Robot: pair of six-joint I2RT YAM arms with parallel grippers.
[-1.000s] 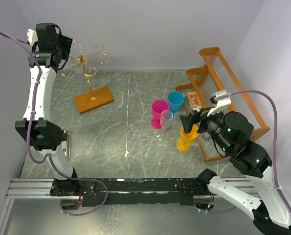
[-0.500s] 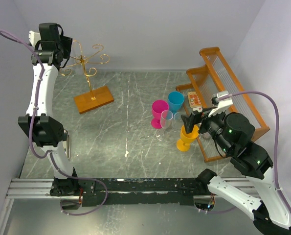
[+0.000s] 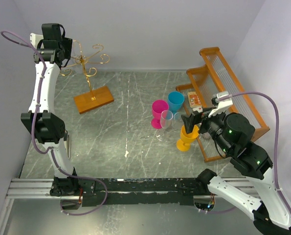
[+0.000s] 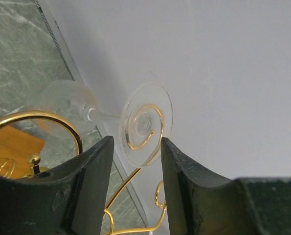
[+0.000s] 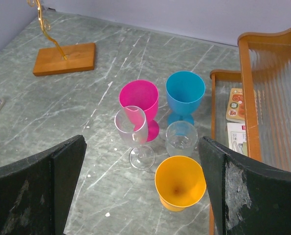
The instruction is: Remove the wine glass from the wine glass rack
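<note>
The wine glass rack (image 3: 89,62) is a gold wire stand with curly arms on a flat wooden base (image 3: 93,99) at the back left. A clear wine glass (image 4: 146,122) hangs on one curl, its round foot facing me in the left wrist view and its bowl (image 4: 62,103) off to the left. My left gripper (image 4: 135,142) is raised at the top of the rack. Its jaws stand apart, one on each side of the foot's lower edge, not touching it. My right gripper (image 5: 141,144) hovers wide open over the cups at the right, holding nothing.
A pink cup (image 3: 159,112), a blue cup (image 3: 175,102), an orange cup (image 3: 186,138) and two clear glasses (image 3: 166,123) stand at centre right. A larger orange wooden rack with clear slats (image 3: 228,100) lines the right side. The back wall is close behind the gold stand.
The left arm's gripper has come down a little and its wrist has crept slightly closer to the top of the rack. The right arm has not moved.
</note>
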